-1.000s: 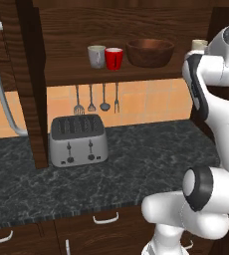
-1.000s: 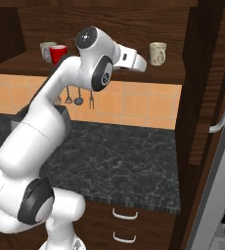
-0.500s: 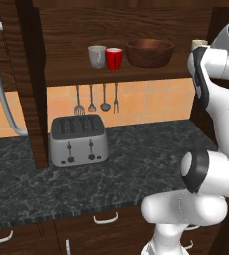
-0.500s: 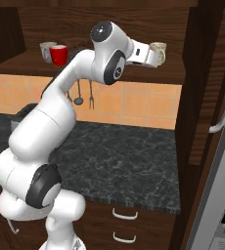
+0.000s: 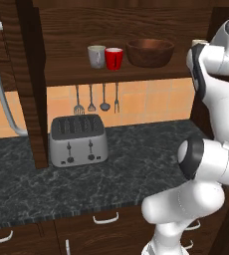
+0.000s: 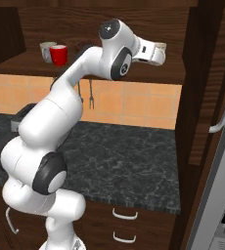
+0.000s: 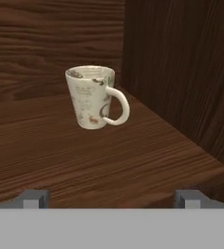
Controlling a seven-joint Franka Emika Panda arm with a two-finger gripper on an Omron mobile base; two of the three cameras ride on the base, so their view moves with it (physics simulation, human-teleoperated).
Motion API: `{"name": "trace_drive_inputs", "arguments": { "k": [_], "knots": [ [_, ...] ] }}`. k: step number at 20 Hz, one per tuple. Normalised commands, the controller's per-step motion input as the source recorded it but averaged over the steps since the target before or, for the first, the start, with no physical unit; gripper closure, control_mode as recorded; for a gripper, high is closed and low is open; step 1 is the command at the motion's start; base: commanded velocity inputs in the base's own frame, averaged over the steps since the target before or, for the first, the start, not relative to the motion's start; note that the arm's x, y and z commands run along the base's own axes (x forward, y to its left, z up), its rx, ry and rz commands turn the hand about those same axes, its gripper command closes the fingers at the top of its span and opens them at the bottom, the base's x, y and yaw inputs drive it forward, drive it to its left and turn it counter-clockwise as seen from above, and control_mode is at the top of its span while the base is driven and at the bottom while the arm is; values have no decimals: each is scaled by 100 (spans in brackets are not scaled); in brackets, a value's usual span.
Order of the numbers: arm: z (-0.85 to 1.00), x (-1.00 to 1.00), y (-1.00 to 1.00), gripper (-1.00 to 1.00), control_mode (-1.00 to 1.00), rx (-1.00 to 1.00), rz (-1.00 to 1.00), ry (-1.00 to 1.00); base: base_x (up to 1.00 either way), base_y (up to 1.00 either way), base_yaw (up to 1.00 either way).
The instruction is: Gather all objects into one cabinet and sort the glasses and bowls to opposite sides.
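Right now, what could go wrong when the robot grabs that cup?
The mug stands close to the cabinet wall, so the open gripper may bump the wall. Its handle sticks out sideways; a finger could catch it and tip the mug. A push might slide it deeper on the shelf.

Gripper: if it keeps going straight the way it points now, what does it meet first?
Probably the cream handled mug, upright on the shelf board ahead of the open gripper; depth is unclear, but nothing lies between.

Dark marble counter (image 5: 136,164), orange tiled backsplash (image 5: 151,102), wooden drawers (image 6: 134,222)
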Motion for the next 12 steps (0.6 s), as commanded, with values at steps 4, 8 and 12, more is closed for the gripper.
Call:
{"name": "trace_drive_inputs", "arguments": {
  "k": [4, 8, 12],
  "knots": [
    [0, 26, -29, -100, -100, 0, 0, 0, 0, 0, 0],
    [0, 17, -38, -100, -100, 0, 0, 0, 0, 0, 0],
    [0, 23, -14, -100, -100, 0, 0, 0, 0, 0, 0]
  ]
}}
